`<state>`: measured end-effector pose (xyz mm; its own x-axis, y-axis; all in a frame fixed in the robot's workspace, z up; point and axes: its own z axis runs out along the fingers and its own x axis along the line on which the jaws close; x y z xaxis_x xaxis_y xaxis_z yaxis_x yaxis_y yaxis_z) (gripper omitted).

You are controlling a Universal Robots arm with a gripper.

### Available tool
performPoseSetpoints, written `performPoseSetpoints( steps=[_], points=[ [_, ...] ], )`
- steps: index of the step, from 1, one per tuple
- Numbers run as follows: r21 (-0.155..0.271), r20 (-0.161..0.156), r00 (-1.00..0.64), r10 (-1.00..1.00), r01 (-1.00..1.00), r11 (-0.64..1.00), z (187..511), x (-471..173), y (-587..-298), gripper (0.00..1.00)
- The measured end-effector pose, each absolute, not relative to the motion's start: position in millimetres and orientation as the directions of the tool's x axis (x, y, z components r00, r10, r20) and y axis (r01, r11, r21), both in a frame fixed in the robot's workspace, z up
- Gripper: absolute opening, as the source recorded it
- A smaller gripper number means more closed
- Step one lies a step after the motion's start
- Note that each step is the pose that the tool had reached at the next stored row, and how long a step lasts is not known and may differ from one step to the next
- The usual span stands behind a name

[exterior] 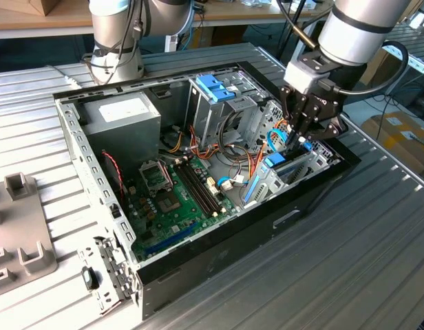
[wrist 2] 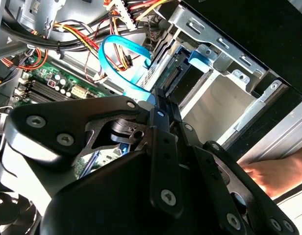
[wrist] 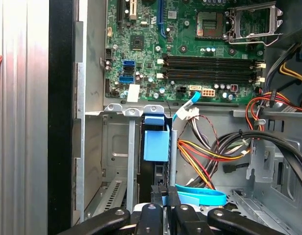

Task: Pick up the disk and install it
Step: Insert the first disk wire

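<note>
Since the black two-finger gripper (exterior: 294,141) has its fingers together, I read it as gripping something thin, not pushing. Tips meet the end of the light-blue-framed hard disk (wrist: 156,144), edge-on in the grey metal bay (wrist: 116,147), 3 o'clock of the open black computer case (exterior: 74,148) in the exterior view. Ribbed aluminium table (exterior: 377,261); wooden bench (exterior: 33,20) at 12.

Table: a silver metal top (exterior: 377,261) with long parallel grooves spreads across the exterior view; in the first wrist view a strip of it looks nearly white.
Bench: a wooden workbench (exterior: 33,20) stands beyond the table's far edge, with dark space beneath it.
Boxes: cardboard boxes (exterior: 398,134) sit lower than the table, off its edge on the exterior view's right.
Light: bright and even, with a pale sheen on the table's ribs and soft shadows.
</note>
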<state>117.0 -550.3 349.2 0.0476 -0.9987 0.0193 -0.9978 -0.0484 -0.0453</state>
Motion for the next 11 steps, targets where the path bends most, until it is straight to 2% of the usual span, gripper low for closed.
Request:
performPoseSetpoints(
  steps=[11],
  points=[
    [-0.048,0.020,0.054,-0.998,-0.997,-0.055,347.3,115.3,-551.4,0.16]
  ],
)
